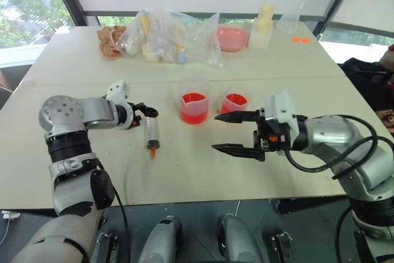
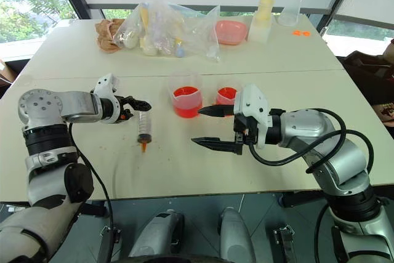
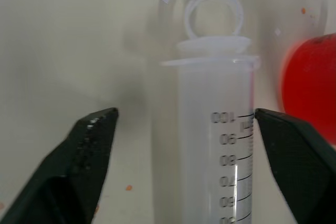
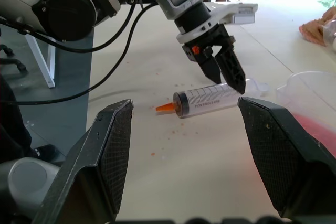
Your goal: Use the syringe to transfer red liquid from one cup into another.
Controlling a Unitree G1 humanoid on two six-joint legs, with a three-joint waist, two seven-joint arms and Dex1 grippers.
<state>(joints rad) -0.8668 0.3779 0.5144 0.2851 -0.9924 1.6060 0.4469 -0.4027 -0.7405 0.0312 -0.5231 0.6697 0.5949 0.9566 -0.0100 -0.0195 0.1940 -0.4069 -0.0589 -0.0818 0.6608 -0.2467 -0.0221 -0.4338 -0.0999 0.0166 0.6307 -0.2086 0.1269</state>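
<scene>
Left tool: you've spread it wide around the clear plastic orange-tipped syringe lying on the desk, gripping nothing.
Right tool: wide apart, empty, waiting at 3 o'clock.

Light: bright, even daylight from the windows behind the table.
Glare: the pale blind at the far side is washed out.
Shadows: soft and faint under the arms.
Blur: in the left wrist view, the syringe top and the red cup are soft.
Focus: head views are fairly sharp.
</scene>
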